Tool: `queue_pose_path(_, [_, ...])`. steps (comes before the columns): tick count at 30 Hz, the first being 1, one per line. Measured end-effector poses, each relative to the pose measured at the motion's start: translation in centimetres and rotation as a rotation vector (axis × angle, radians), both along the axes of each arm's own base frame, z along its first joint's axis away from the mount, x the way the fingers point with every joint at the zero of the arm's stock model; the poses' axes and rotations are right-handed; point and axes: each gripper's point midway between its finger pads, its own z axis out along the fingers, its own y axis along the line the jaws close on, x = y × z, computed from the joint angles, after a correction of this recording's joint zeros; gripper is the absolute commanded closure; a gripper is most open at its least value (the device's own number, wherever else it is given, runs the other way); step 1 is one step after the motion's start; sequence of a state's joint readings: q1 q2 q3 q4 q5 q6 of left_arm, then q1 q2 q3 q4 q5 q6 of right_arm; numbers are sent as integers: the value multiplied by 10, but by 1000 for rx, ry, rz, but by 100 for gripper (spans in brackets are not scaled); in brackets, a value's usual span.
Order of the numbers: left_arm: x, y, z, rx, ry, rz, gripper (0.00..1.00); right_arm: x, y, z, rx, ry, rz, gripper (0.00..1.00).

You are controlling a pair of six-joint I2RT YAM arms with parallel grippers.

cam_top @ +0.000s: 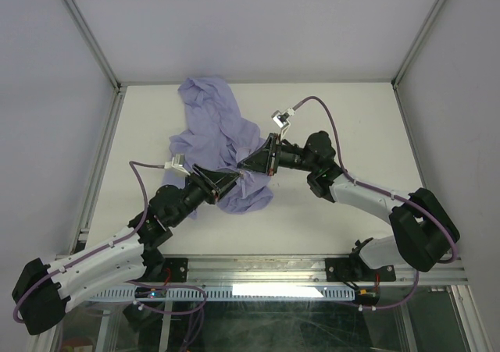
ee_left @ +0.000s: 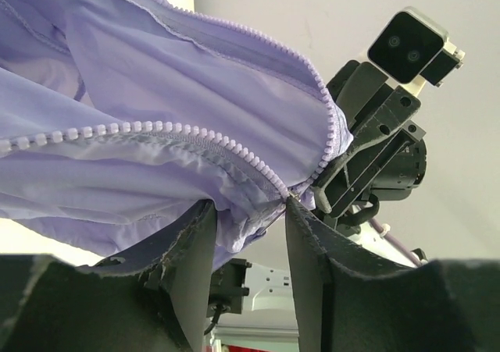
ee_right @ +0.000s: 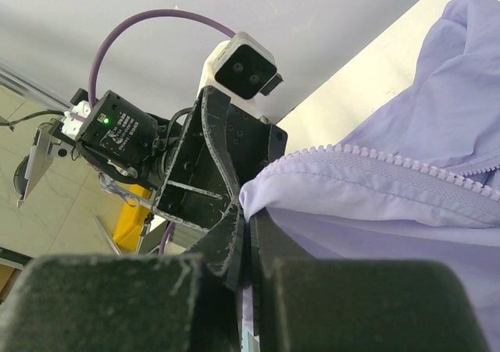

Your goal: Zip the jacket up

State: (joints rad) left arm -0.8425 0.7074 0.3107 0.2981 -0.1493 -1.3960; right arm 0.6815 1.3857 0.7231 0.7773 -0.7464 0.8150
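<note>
The lavender jacket lies crumpled on the white table, its lower part lifted between my two grippers. My right gripper is shut on a fold of the jacket's edge beside the end of a zip row, with fabric pinched at the fingertips. My left gripper faces it from the left. Its jaws stand apart, with the jacket's bottom edge and the end of a zip row hanging between the fingertips. The two zip rows are separate. The right gripper also shows in the left wrist view.
The white table is walled by pale panels with metal frame posts at the back corners. A metal rail with the arm bases runs along the near edge. Purple cables loop from both wrists.
</note>
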Motion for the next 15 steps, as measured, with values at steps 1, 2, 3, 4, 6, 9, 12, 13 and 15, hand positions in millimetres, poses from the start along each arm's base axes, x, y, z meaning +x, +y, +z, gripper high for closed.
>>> queue_pose_path(1, [0, 0, 0, -2, -1, 0, 67, 0, 0, 0, 1, 1, 1, 100])
queue_pose_path(2, [0, 0, 0, -7, -5, 0, 72, 0, 0, 1, 2, 1, 1, 100])
queue_pose_path(3, [0, 0, 0, -11, -9, 0, 77, 0, 0, 1, 4, 2, 1, 100])
queue_pose_path(4, [0, 0, 1, -16, -11, 0, 82, 0, 0, 1, 5, 2, 1, 100])
queue_pose_path(6, [0, 0, 3, -22, -19, -2, 90, 0, 0, 2, 7, 1, 1, 100])
queue_pose_path(9, [0, 0, 8, -33, -36, -4, 100, 0, 0, 2, 9, 0, 1, 100])
queue_pose_path(12, [-2, 1, 11, -35, -51, -6, 100, 0, 0, 3, 9, 1, 0, 100])
queue_pose_path(13, [-3, 1, 12, -34, -57, -9, 100, 0, 0, 3, 10, 0, 0, 100])
queue_pose_path(15, [-5, 0, 13, -30, -67, -20, 100, 0, 0, 3, 10, -1, 0, 100])
